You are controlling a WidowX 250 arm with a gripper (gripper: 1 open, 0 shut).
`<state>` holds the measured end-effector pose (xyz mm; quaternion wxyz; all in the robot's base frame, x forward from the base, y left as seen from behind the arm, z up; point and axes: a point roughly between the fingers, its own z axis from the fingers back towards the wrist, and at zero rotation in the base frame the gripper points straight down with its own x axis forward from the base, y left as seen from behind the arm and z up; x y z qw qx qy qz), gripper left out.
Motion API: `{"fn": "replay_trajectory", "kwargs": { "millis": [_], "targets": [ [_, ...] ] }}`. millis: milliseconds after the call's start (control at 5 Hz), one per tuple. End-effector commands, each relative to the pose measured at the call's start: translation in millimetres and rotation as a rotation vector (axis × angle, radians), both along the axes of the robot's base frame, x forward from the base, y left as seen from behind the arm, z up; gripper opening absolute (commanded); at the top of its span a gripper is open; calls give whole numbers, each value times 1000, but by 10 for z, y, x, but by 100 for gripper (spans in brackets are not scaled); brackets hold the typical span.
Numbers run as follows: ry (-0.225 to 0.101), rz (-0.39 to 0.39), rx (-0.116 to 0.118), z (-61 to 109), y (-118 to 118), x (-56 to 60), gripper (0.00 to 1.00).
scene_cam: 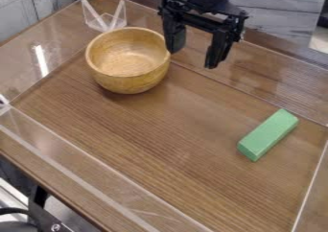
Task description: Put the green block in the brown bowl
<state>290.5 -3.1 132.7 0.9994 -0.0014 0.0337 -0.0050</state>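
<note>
A: What lies nearest us?

B: A dark brown wood-grain counter (153,140) under a clear glossy sheet that catches light along its edges. On its right side lies the small flat bright green rectangular block (268,134), set at a slant, one end toward us and the other angled away to the right. Nothing touches it.

A: And farther back?

B: To the left, the round light-brown wooden bowl (128,59) with thick walls and visible grain stands upright on the counter, glossy inside. It is well apart from the green block.

A: Where is the arm?

B: At the far edge, just right of the bowl. The black claw (193,50) hangs from above, pointing straight down, its tips above the counter surface.

A: How does the claw stand?

B: Its dark fingers (216,52) are spread wide, with clear space between them. It holds nothing and touches neither bowl nor block.

A: So the block?

B: Resting on the counter, near the right, outside the bowl.
</note>
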Motion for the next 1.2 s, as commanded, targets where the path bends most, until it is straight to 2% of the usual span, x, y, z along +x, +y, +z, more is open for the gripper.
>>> {"fn": "replay_trajectory", "kwargs": {
  "millis": [0,200,400,600,800,1000],
  "targets": [
    [-3,-51,-7,-72,-227,21,100],
    [-6,-152,-19,-244,-614,18,100],
    [-27,-236,-17,-426,-972,22,100],
    [-37,-292,-17,-641,-1219,8,100],
    [-39,-326,-18,-838,-1296,12,100],
    [-36,-314,-22,-894,-1243,67,100]
  ]
}}
